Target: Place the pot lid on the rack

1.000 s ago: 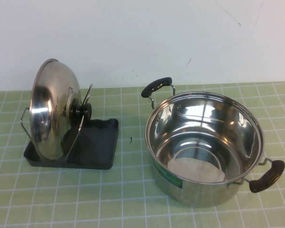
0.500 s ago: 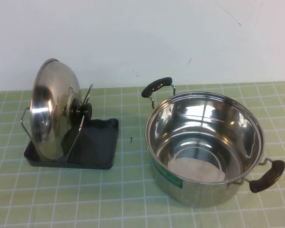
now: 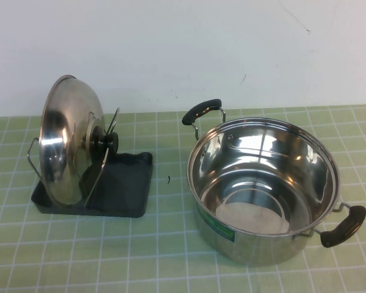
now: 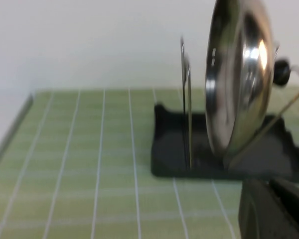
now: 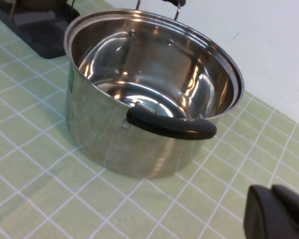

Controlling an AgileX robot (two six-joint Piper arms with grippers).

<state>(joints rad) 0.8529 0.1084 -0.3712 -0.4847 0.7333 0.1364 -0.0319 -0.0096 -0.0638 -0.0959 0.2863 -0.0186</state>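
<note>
Nothing's moved lately: pot lid (image 3: 64,143) sits upright in the rack (image 3: 125,194), job looks done. Left gripper (image 4: 274,211) and right gripper (image 5: 279,211) hang back from it, fingers together, empty.

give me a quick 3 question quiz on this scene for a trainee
1. True or false: the pot lid stands on edge in the rack, held between its wire uprights.
2. What lies inside the steel pot? A) the lid B) nothing C) a spoon
3. Where are the two pincers?

Key:
1. True; its black knob faces the pot.
2. B; only the bare shiny bottom shows.
3. Neither shows in the high view. The left pincer hangs low over the green checked table beside the rack; the right pincer sits beside the pot's near handle. Neither holds anything.
</note>
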